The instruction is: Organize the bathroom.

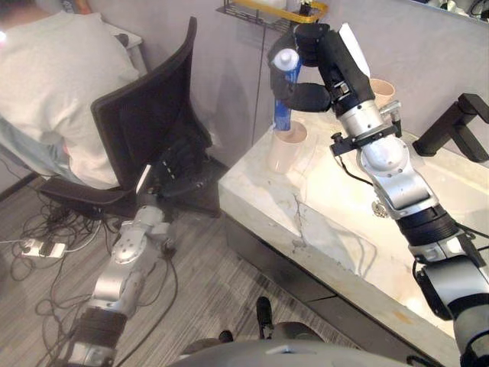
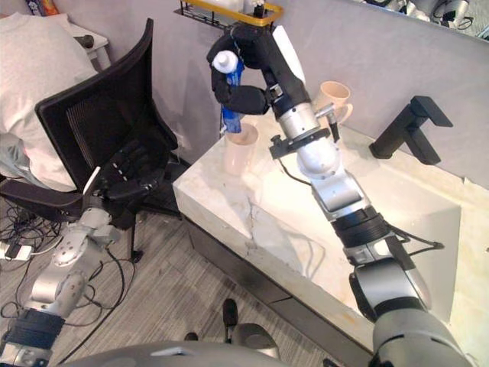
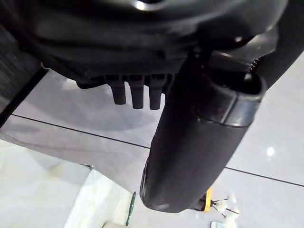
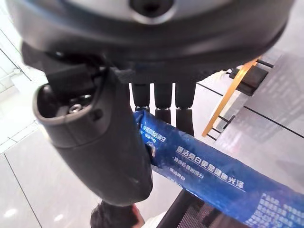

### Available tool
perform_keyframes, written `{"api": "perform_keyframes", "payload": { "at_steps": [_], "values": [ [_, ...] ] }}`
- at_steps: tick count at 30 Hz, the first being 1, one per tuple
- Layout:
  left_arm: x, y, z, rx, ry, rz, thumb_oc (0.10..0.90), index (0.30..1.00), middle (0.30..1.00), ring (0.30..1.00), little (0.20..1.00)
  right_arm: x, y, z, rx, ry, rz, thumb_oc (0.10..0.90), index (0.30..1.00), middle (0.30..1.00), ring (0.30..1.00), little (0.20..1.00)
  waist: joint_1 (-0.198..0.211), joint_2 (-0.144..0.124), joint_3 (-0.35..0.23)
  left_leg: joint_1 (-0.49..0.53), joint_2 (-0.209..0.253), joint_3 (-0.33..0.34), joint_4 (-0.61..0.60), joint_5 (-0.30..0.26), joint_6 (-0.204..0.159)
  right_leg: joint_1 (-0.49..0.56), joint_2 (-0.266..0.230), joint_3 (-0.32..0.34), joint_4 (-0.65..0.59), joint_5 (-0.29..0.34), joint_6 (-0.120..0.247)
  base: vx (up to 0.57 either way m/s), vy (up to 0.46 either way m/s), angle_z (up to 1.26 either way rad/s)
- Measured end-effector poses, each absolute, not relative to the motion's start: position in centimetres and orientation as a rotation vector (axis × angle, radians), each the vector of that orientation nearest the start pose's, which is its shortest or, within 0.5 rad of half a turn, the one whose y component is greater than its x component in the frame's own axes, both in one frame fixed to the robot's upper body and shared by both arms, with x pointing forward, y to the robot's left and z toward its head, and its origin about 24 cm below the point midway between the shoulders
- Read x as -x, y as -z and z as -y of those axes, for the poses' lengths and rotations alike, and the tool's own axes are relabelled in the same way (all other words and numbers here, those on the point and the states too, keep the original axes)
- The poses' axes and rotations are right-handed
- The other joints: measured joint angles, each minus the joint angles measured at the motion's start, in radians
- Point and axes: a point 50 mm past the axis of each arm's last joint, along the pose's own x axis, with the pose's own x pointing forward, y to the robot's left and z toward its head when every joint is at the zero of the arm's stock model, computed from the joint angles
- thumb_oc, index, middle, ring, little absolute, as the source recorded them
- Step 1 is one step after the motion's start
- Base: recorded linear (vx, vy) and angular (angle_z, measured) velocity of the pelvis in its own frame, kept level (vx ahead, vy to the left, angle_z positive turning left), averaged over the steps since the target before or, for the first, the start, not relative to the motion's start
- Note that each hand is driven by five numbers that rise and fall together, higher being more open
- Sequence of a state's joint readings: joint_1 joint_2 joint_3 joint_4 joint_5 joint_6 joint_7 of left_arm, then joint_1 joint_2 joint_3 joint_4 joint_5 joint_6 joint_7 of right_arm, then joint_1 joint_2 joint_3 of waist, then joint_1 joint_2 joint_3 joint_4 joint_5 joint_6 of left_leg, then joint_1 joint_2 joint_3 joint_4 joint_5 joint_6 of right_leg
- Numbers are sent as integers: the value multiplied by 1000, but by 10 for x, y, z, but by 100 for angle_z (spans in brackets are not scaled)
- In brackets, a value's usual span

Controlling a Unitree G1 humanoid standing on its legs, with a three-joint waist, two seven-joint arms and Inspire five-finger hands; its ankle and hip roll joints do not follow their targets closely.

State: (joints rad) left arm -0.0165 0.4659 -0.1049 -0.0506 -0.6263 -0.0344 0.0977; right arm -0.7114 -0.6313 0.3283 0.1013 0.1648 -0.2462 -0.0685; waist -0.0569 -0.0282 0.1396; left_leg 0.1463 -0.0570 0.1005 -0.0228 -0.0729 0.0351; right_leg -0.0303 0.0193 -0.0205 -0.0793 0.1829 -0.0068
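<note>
My right hand (image 1: 313, 69) is shut on a blue toothpaste tube (image 1: 284, 95) with a white cap, held upright, cap up. The tube's lower end hangs at the mouth of a pale pink cup (image 1: 286, 149) near the counter's far left corner. In the right wrist view the thumb (image 4: 102, 142) and fingers (image 4: 164, 97) pinch the blue tube (image 4: 209, 173). A second pink cup (image 1: 382, 92) with a handle stands behind my right arm by the wall. My left hand (image 1: 179, 164) hangs low off the counter, by the black chair, fingers relaxed.
The marble counter (image 1: 321, 222) has a sunken basin and a black faucet (image 1: 458, 126) on the right. A yellow-rimmed wire shelf (image 1: 267, 14) hangs on the wall above. A black office chair (image 1: 149, 115) with a seated person in a white top (image 1: 53, 69) stands on the left.
</note>
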Motion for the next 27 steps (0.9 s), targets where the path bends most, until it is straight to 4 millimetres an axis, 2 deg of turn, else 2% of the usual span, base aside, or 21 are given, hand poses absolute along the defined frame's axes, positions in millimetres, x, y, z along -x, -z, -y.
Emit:
{"api": "perform_keyframes", "payload": {
  "at_steps": [6,12,22,23,27],
  "values": [
    [-256,-71,-210,169,29,29,800,900,900,900,900,-326,-236,151,501,-269,740,400,300,300,300,300,-3,5,-3,1,0,2,0,0,0,-1,1,3,0,0,0,17,-11,-1],
    [-256,-69,-209,165,37,9,800,900,900,900,900,-324,-218,158,498,-264,680,400,300,300,300,300,-4,7,-4,1,-2,10,1,0,0,-4,3,19,0,0,0,22,-4,-4],
    [-256,-68,-210,165,35,5,800,900,900,900,900,-323,-207,159,492,-267,644,400,300,300,300,300,-2,9,-5,1,-2,14,1,0,0,-4,3,23,0,0,0,8,0,-1],
    [-255,-67,-210,165,33,0,800,900,900,900,900,-323,-207,158,485,-269,644,800,900,900,900,900,-3,10,-6,1,-2,14,1,0,0,-4,3,23,0,0,0,0,0,0],
    [-254,-66,-210,165,32,-5,800,900,900,900,900,-323,-205,158,488,-279,636,800,900,900,900,900,-3,11,-6,1,-2,14,1,0,0,-4,2,23,0,0,0,-3,8,0]
  ]
}}
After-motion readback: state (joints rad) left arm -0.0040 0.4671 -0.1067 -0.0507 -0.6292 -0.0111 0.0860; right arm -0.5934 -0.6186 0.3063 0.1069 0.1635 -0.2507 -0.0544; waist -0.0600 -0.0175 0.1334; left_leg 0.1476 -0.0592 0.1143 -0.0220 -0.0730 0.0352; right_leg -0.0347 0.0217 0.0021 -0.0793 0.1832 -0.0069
